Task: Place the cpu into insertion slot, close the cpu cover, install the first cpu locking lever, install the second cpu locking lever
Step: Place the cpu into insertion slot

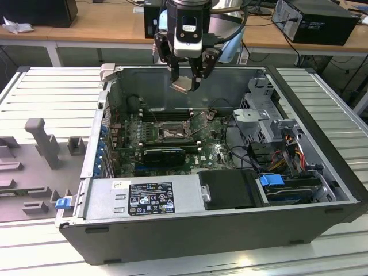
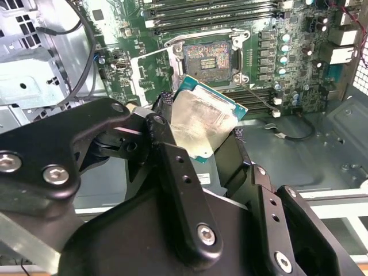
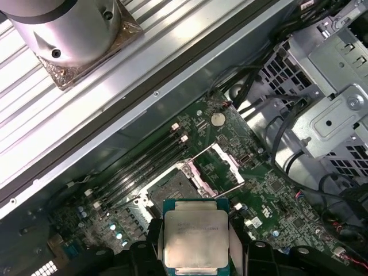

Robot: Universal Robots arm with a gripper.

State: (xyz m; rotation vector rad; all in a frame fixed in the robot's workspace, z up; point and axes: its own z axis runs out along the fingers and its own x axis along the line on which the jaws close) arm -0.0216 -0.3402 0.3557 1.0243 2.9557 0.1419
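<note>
Arm vertical, gripper (image 1: 186,81) down — clasping the cpu (image 3: 195,240)

Cpu (image 1: 184,84) in claw (image 1: 186,81), well above insertion slot (image 1: 171,133); slot on motherboard (image 1: 214,152) inside case (image 1: 190,233).

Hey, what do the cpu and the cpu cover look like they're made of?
The cpu: a pale, dull metal lid, probably plated, with a soft smeared sheen, sitting on a thin green board-like base that shows at its edges. The cpu cover: thin bare sheet metal, likely steel, bright silvery with hard glints along its frame.

Black hand (image 2: 201,123), silver screws (image 2: 206,233)
</note>
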